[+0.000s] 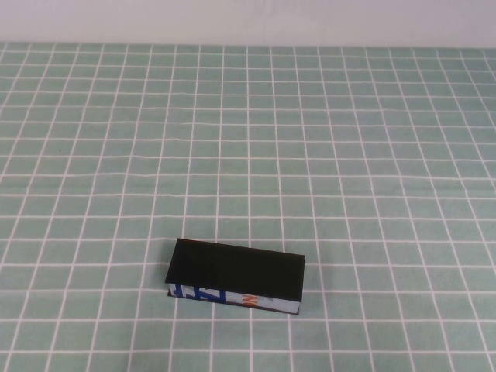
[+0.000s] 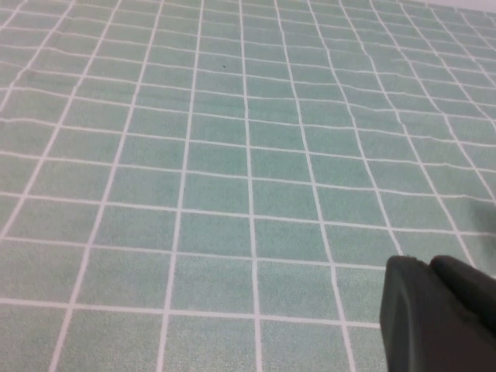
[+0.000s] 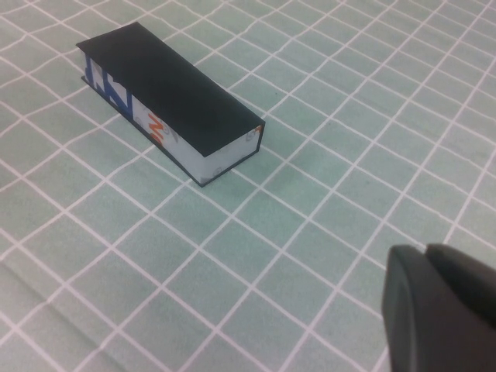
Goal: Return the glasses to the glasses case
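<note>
The glasses case (image 1: 236, 277) lies on the green checked cloth near the front, a little left of centre. Its black lid is shut, and the white front edge with blue and orange print faces me. It also shows in the right wrist view (image 3: 170, 101). The glasses are hidden or out of view. Neither arm shows in the high view. My left gripper (image 2: 426, 267) hovers over bare cloth, fingers together, holding nothing. My right gripper (image 3: 425, 252) is above the cloth, well apart from the case's short end, fingers together and empty.
The green cloth with a white grid (image 1: 325, 155) covers the whole table. A pale wall runs along the far edge (image 1: 248, 19). Nothing else stands on the cloth.
</note>
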Available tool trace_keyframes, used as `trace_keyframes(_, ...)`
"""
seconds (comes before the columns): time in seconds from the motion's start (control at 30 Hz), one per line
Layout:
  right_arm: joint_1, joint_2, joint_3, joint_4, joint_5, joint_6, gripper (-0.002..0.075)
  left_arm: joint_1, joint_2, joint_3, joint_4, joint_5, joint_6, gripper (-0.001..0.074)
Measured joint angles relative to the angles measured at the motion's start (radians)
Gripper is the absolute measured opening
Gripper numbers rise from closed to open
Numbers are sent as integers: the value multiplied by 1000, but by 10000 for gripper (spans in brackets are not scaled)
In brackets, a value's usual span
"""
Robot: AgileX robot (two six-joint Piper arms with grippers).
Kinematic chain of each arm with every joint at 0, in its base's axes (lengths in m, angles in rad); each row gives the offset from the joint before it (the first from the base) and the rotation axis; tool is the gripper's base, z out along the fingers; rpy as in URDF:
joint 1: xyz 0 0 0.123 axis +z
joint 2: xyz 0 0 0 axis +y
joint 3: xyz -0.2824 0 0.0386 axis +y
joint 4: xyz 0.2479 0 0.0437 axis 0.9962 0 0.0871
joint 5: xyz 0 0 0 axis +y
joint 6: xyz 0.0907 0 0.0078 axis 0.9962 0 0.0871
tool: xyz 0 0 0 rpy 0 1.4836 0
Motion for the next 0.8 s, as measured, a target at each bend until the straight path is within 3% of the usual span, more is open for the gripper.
trace_keyframes(0.67, 0, -2, 0, 2, 0, 0, -11, 0, 0, 0, -7, 0, -9, -2)
trace_keyframes(0.8, -52, -30, 0, 37, 0, 0, -11, 0, 0, 0, -7, 0, -9, -2)
